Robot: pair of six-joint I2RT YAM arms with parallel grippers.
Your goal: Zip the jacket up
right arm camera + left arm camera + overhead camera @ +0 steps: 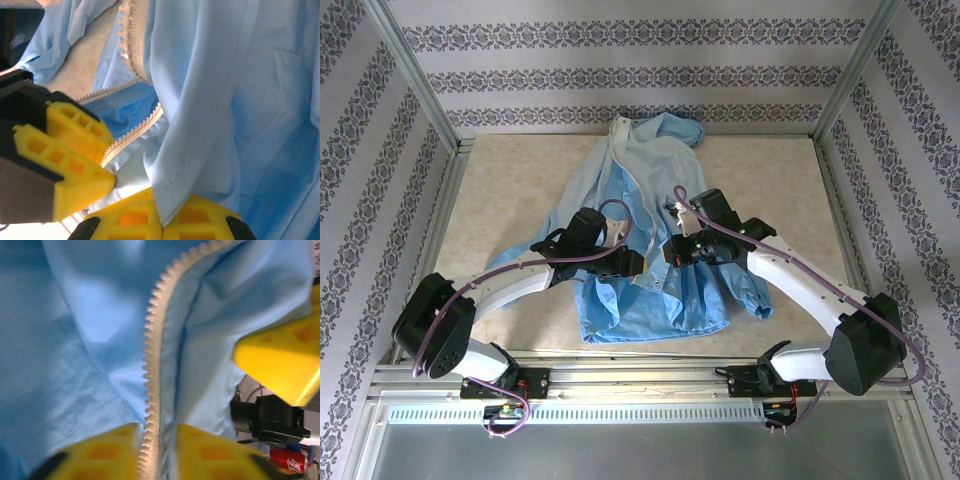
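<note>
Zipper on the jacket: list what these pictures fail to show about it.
- Top view: the left tool and right tool cover the jacket's lower front, so how far it is zipped is hidden.
- Left wrist view: the zipper teeth run off the bottom edge between the fingers.

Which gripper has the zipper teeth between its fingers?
The left gripper: the toothed zipper strip sits in its grip; the right gripper pinches plain jacket fabric.

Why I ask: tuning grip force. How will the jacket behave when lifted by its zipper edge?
The jacket lies crumpled and folded, so it will probably sag and drape. Its thin, wrinkled cloth suggests it is light. The toothed zipper strip looks stiffer and likely gives the left fingers better purchase than smooth cloth.
</note>
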